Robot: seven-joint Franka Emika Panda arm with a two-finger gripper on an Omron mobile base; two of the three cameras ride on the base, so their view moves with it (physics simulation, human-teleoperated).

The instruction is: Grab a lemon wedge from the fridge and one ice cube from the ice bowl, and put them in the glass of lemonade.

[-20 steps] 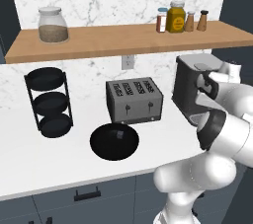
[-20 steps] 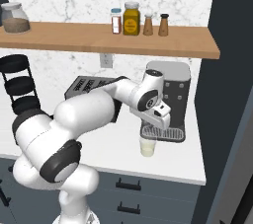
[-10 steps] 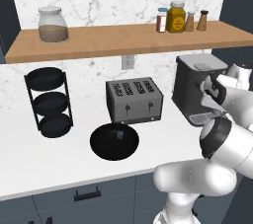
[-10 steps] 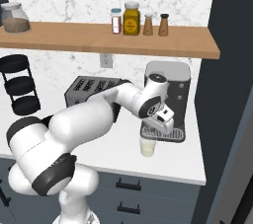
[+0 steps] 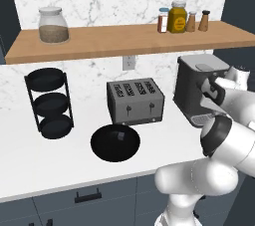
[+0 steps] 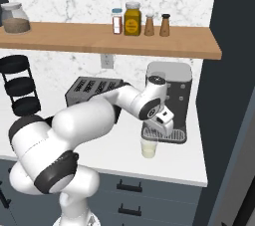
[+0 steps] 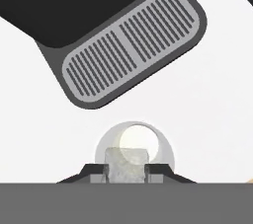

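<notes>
Counter [image 5: 30,170]: white top, backed by a marbled wall, dark drawers below its front edge.

Shelf [image 5: 124,41]: wooden, fixed to the wall above the counter. A jar [image 5: 53,25] of brown grains is set at its left end; four small bottles [image 5: 182,18] are grouped near its right end.

Arm [image 6: 94,120]: white, reached across the counter toward its right end, in front of the coffee machine.

Coffee machine [image 6: 169,100]: dark, placed at the right rear of the counter; its ribbed drip tray [image 7: 133,45] is seen from above in the hand view.

Toaster [image 5: 135,100]: grey, four slots, placed mid-counter against the wall.

Rack [image 5: 48,103]: black, three round tiers, placed at the left rear of the counter.

Bowl [image 5: 115,142]: black, shallow, set in front of the toaster, toward the counter's front edge. Contents cannot be made out.

Glass [image 6: 149,148]: pale liquid inside, set just in front of the drip tray, near the counter's right front corner.

Gripper [image 7: 126,168]: held directly above the glass; fingers narrowed onto the ice cube.

Ice cube [image 7: 126,165]: pale grey, gripped between the two fingertips, seen over the glass's rim [image 7: 105,141] in the hand view.
</notes>
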